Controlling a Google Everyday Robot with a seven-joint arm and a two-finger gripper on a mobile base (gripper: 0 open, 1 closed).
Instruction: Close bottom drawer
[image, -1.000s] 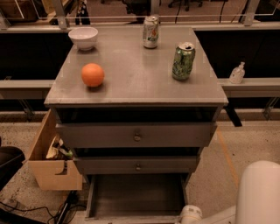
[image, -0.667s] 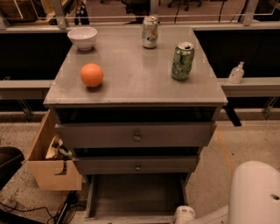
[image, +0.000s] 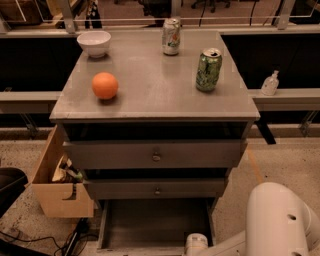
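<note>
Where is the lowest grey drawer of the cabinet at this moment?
The plain grey bottom drawer is pulled open at the camera view's bottom centre, under the mid-width grey drawer; the white end effector is near its front right corner.

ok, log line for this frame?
bottom drawer: pulled open, not yet closed | arm: low, at the drawer's front edge | gripper: below frame edge, not visible

On desk (image: 150, 100): bowl (image: 94, 43) 10 o'clock, orange (image: 105, 85) 8, far can (image: 171, 36) 12, near can (image: 208, 69) 2; pincer (image: 196, 245) at front of bottom drawer (image: 155, 225).

Gripper (image: 196, 244) farther left at bottom drawer (image: 150, 220)
</note>
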